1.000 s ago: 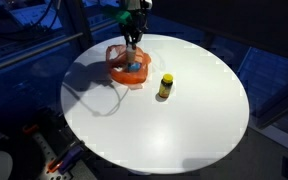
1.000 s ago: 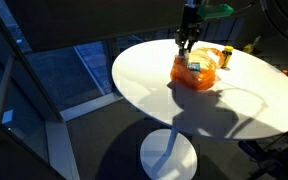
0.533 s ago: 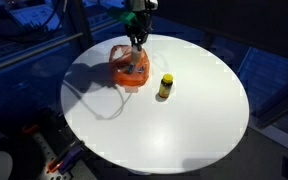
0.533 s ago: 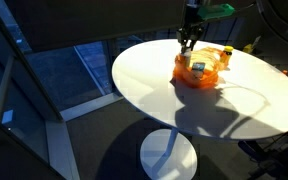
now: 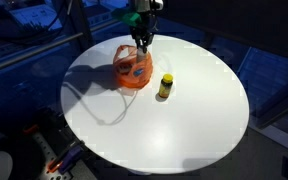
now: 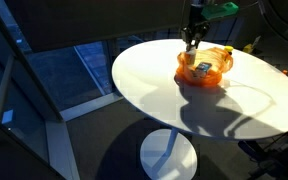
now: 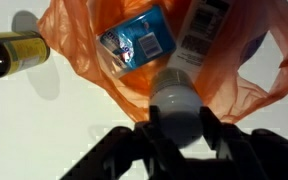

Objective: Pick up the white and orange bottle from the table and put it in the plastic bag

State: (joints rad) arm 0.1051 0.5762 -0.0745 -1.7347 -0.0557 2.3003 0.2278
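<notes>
My gripper (image 7: 181, 122) is shut on the white bottle (image 7: 176, 97), with a finger on each side of its rounded white end. The bottle hangs at the mouth of the orange plastic bag (image 7: 234, 75), which spreads out on the white table just beyond it. A blue packet (image 7: 139, 47) and a barcode label (image 7: 200, 30) show through the bag. In both exterior views the gripper (image 5: 142, 42) (image 6: 192, 40) stands right above the bag (image 5: 131, 70) (image 6: 204, 68). No orange part of the bottle shows.
A dark bottle with a yellow cap (image 5: 165, 86) stands on the round white table (image 5: 184, 120) beside the bag, and also shows in the wrist view (image 7: 12, 52). The table edge drops to a dark floor all round.
The gripper has shifted a little toward the yellow-capped bottle, still holding the white bottle. The bag has shifted and bunched up with it.
</notes>
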